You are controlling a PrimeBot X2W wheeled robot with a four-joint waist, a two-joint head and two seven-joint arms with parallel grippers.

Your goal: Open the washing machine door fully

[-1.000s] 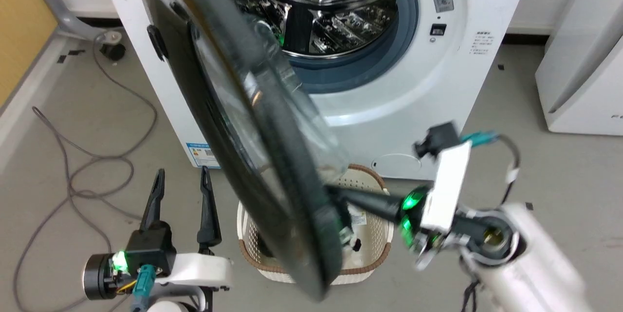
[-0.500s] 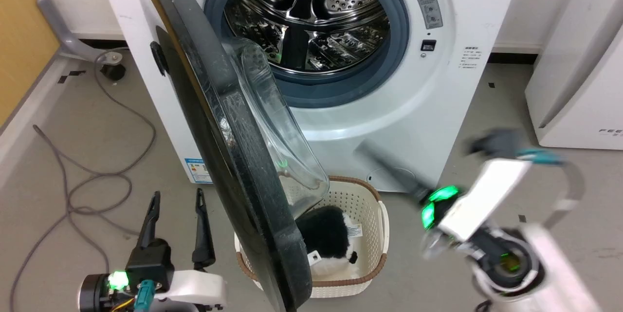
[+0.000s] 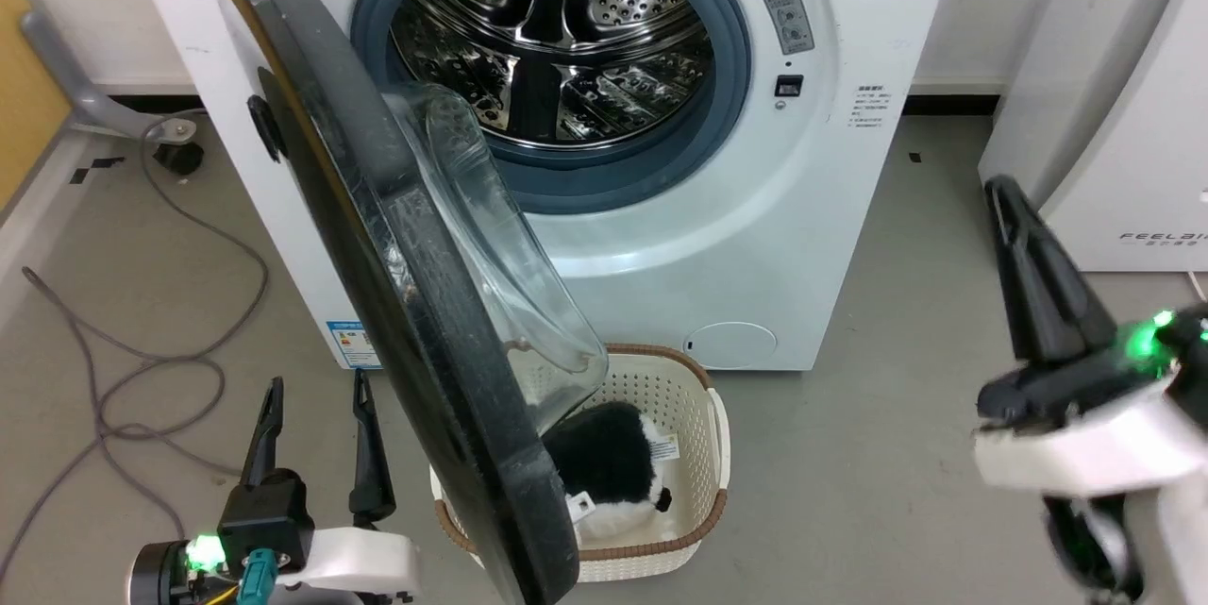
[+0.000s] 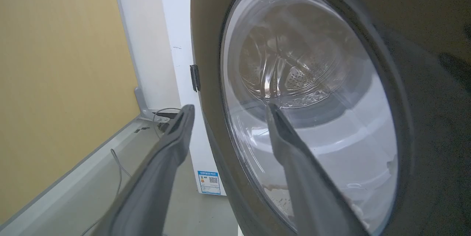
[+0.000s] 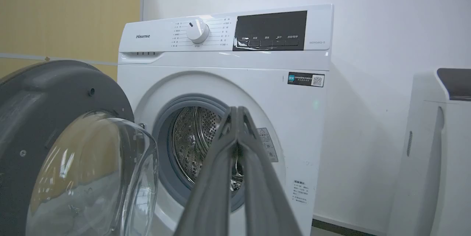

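The washing machine door (image 3: 420,322), a glossy black disc with a bulging clear glass bowl (image 3: 500,294), is standing open at the left of the white washing machine (image 3: 802,237), baring the perforated steel drum (image 3: 566,29) and blue-grey gasket (image 3: 731,76). A perforated basket (image 3: 708,463) with a fluffy black-and-white toy (image 3: 609,459) is sitting beneath its lower edge. The left gripper (image 3: 317,380) is hovering near the door's outer face, fingers spread wide and empty, while the right gripper (image 3: 1000,188) is hanging well apart, fingers pressed together.
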